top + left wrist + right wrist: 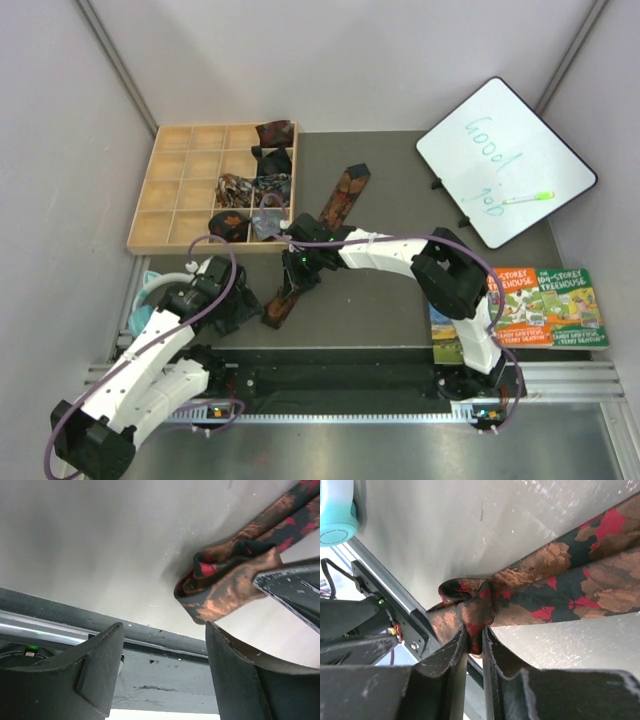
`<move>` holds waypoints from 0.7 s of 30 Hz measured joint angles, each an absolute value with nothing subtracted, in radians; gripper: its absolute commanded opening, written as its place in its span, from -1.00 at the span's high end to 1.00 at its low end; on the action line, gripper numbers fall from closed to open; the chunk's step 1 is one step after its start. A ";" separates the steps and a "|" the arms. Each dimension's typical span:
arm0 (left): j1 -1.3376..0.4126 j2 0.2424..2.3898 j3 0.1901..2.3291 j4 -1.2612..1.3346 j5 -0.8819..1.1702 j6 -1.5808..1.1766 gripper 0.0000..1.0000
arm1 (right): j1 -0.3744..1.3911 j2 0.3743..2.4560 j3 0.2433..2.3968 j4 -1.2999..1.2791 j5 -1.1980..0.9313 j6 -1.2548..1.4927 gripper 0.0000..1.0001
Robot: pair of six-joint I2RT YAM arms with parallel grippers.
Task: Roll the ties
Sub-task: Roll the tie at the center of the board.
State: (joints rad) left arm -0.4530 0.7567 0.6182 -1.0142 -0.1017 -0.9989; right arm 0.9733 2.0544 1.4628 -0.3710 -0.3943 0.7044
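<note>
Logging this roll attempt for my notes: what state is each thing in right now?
long tie: mostly stretched out, near end curled into a first fold.
right gripper: shut on the long tie's folded end.
left gripper: open, holding nothing.
rolled ties: rolled up, in compartments.
tray: holds the rolled ties on its right side.
whiteboard: propped up, "Good job" written on it.
books: closed, lying flat.

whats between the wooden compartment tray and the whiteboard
The far, pointed end of the long dark necktie with rust-orange print lies there on the grey tabletop, apart from both; the top view shows it.
</note>
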 measured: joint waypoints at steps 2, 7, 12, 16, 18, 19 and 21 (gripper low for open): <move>-0.453 0.778 0.615 -1.002 -0.107 -1.005 -0.31 | 0.972 2.054 1.463 -0.376 -0.404 0.708 0.69; -0.453 0.852 0.615 -0.919 -0.167 -1.024 0.04 | 0.972 2.055 1.463 -0.384 -0.427 0.710 0.69; -0.453 0.959 0.615 -0.820 -0.221 -1.023 0.43 | 0.972 2.055 1.463 -0.389 -0.450 0.710 0.69; -0.453 1.054 0.609 -0.735 -0.233 -1.010 0.61 | 0.972 2.061 1.476 -0.413 -0.463 0.710 0.69; -0.453 1.079 0.594 -0.680 -0.221 -0.998 0.75 | 0.972 2.066 1.493 -0.421 -0.469 0.710 0.69; -0.453 1.092 0.587 -0.657 -0.213 -0.994 0.79 | 0.972 2.070 1.500 -0.426 -0.471 0.710 0.69; -0.453 1.114 0.572 -0.614 -0.188 -0.987 0.85 | 0.972 2.076 1.509 -0.432 -0.475 0.710 0.69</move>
State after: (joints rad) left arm -0.4530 1.1137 0.5720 -0.6136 -0.1879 -0.9867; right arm 0.9718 2.0758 1.5093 -0.4316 -0.4747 0.7101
